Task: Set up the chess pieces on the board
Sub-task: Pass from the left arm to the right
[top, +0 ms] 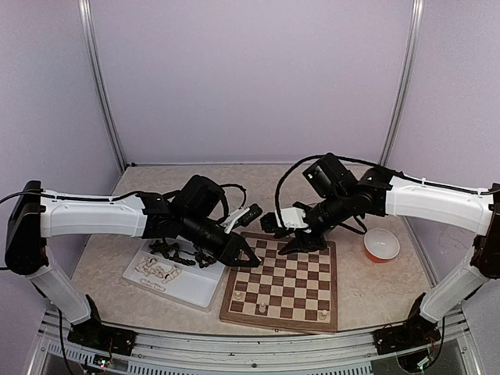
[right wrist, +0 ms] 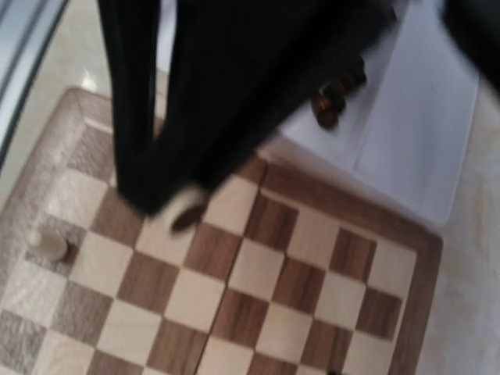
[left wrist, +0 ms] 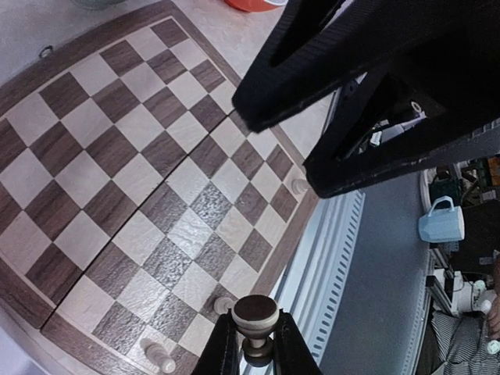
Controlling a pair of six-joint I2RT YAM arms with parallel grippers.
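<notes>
Robot lab cell: plain walls [top: 250, 78], alu posts [top: 101, 86], bench-bolted arms [top: 90, 217].

The left arm [top: 94, 215] comes up from its base at the near left corner, bends, and reaches in to the middle. Its black wrist [top: 199, 199] tips down. The left gripper [top: 247, 258] points down, and its 2 fingers [left wrist: 225, 353] squeeze tight on a light chess piece [left wrist: 255, 316]. The right arm [top: 437, 199] does the same from the other side, so the 2 arms almost meet. The right gripper [top: 301, 244] points down too. Its 2 black fingers [left wrist: 312, 70] stand apart with nothing between them. The 2 grippers are near each other but do not touch.
</notes>
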